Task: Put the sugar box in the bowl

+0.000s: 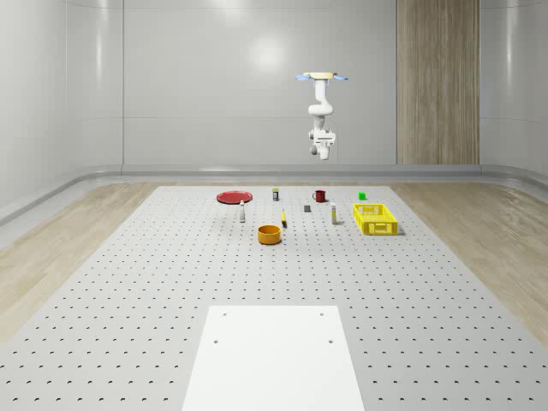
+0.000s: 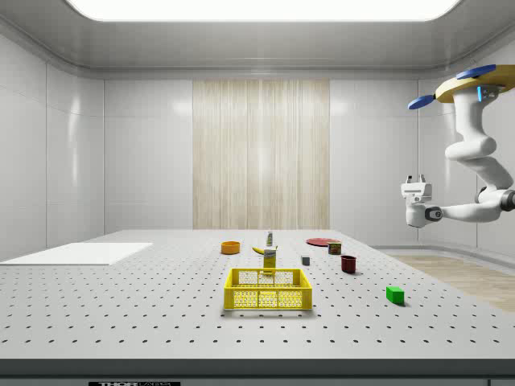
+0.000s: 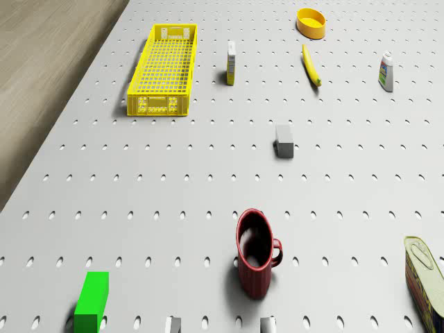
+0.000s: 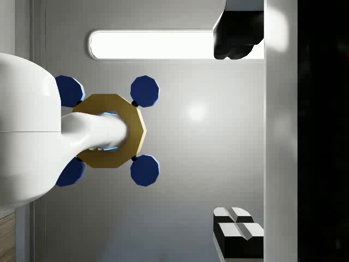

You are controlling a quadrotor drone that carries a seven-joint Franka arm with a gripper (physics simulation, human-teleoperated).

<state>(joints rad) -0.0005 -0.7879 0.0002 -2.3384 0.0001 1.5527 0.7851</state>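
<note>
Sugar box [image 3: 231,62] stands upright on the table [image 3: 208,208], untouched, just beside the yellow crate [image 3: 164,68] and between it and the banana [image 3: 311,66]. Orange bowl [image 3: 311,22] sits past the banana, apart from the box, with nothing in it. White bottle [image 3: 386,71] is off on the bowl's other side. Nearer the drone's end of the table are a grey block [image 3: 284,140], red mug [image 3: 257,253], green block [image 3: 91,298] and a can [image 3: 427,277]. Drone [image 2: 475,84] hovers high over that far end, roughly above the mug, well apart from the box. Gripper [image 2: 417,180] is held up in the air, aimed upward at the ceiling and rotors rather than at the table. Its fingers [image 4: 237,232] are spread wide with nothing between them. Step looks like the approach, grasp not yet begun. Next move probably calls for bringing the drone over the crate side, swinging the wrist down to face the table, then lowering the open fingers around the box's narrow sides without knocking it over or bumping the crate.
</note>
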